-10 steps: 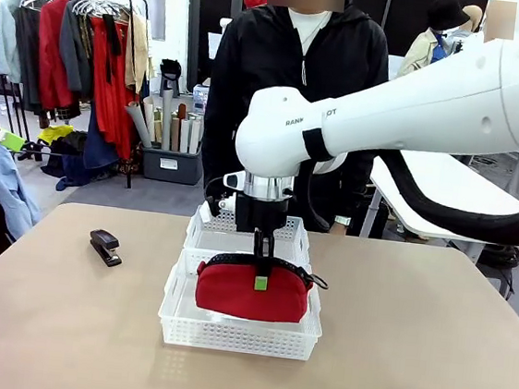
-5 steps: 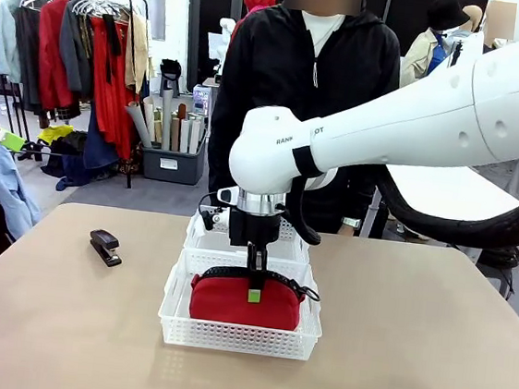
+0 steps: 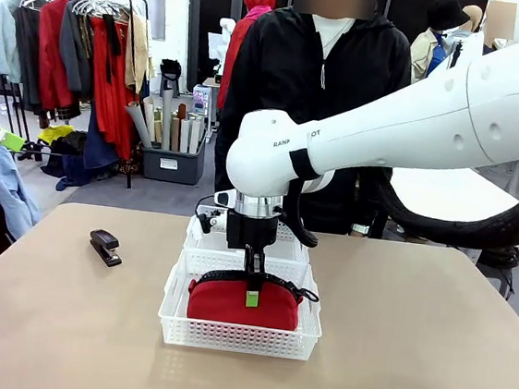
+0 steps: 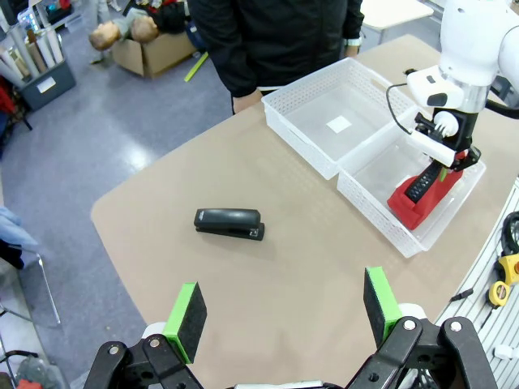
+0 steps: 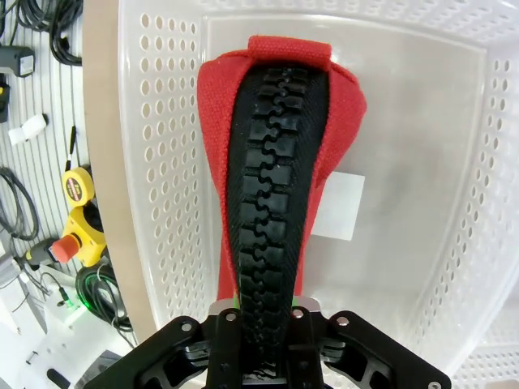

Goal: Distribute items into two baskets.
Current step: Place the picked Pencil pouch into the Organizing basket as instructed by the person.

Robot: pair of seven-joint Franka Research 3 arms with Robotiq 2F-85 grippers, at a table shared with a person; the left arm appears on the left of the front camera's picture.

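My right gripper (image 3: 252, 296) pinches the red pouch (image 3: 229, 305) by its zipper (image 5: 272, 203), low in the near basket (image 3: 240, 336). My left wrist view shows my left gripper (image 4: 282, 312) spread wide, the stapler (image 4: 229, 224), and the far basket (image 4: 296, 134) with its label (image 4: 338, 124).

In the front view the front wall of the near basket (image 3: 235, 337) hides the lower part of the red pouch (image 3: 220, 302), and the right gripper (image 3: 251, 291) covers much of the far basket (image 3: 197, 235). In the right wrist view this gripper's fingertips are hidden under the black zipper (image 5: 272, 186), so it cannot be told if the pads press it. The front picture's left edge cuts off the body of the left gripper (image 4: 283, 312).
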